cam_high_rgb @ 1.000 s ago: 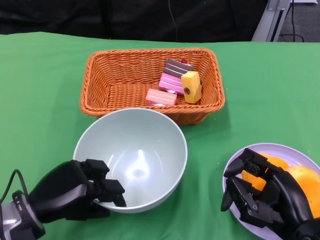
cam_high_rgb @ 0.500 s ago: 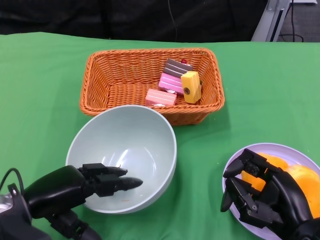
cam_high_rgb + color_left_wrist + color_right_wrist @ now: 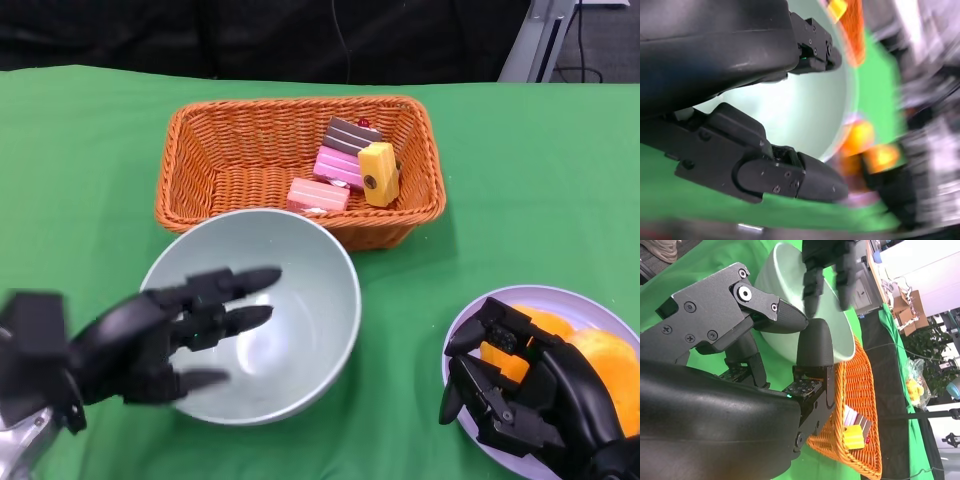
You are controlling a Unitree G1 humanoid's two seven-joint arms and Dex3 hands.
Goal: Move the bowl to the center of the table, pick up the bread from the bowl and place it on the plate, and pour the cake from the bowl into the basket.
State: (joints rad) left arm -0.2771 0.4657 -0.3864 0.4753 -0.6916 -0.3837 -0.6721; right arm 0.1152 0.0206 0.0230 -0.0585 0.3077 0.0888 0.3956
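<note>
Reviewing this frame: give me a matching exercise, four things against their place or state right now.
Things:
1. bowl
2. cake pieces
3. left hand
4. right hand

States:
A. lying inside the orange basket
B. over the lilac plate, beside the orange bread
C. empty, standing on the green cloth in front of the basket
D. fingers spread over the bowl's near rim, holding nothing

Pairs: 1-C, 2-A, 3-D, 4-B
</note>
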